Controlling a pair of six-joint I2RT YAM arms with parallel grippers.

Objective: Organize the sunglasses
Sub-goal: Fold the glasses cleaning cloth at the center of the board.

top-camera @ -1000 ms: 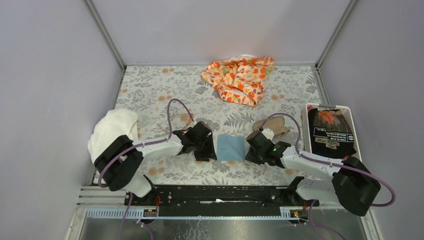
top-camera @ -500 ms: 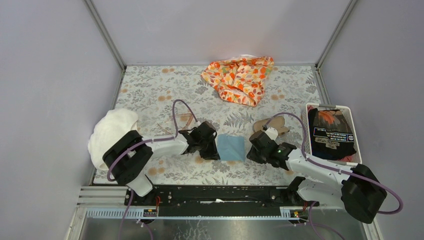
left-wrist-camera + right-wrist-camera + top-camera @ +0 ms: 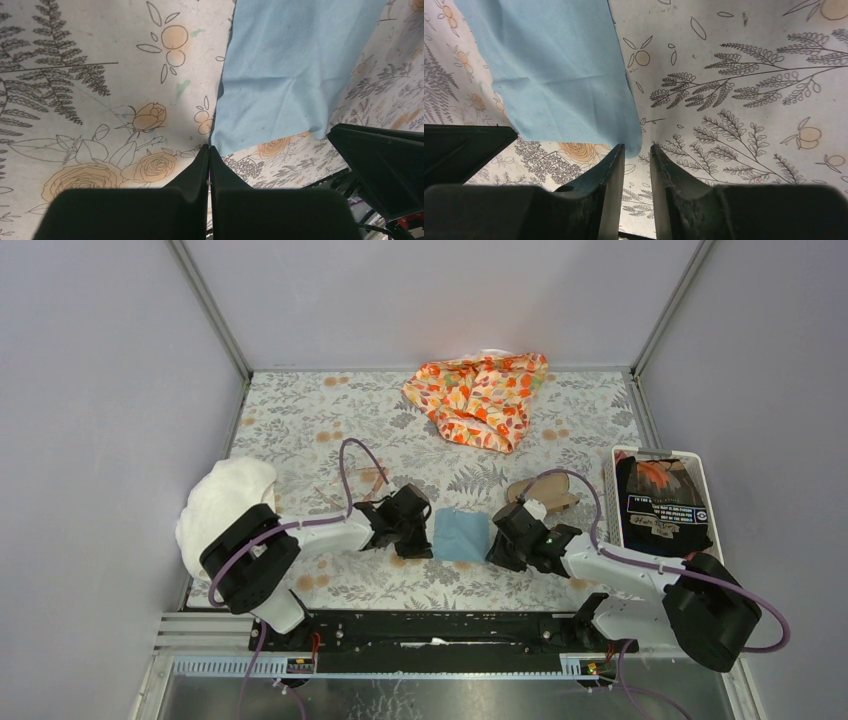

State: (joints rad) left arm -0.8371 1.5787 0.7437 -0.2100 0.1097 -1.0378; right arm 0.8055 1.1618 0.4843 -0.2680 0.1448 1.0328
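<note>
The sunglasses (image 3: 368,480), faint with a thin orange-pink frame, lie on the floral table behind my left arm, partly under its purple cable. A blue cloth (image 3: 461,535) lies flat between my grippers. My left gripper (image 3: 424,540) is shut, its tips (image 3: 209,147) pinched at the near left corner of the cloth (image 3: 295,65). My right gripper (image 3: 497,545) is slightly open at the table, and the near right corner of the cloth (image 3: 554,70) sits just at the gap between its tips (image 3: 637,147). The brown case (image 3: 542,492) lies behind my right gripper.
An orange floral fabric (image 3: 480,395) lies at the back centre. A white towel (image 3: 225,500) sits at the left edge. A white basket (image 3: 660,450) with a dark packet stands at the right. Grey walls close in on three sides.
My right gripper has shifted a little left, closer to the cloth's right corner. My left gripper has edged left to the cloth's left corner. The cloth and sunglasses have not moved.
</note>
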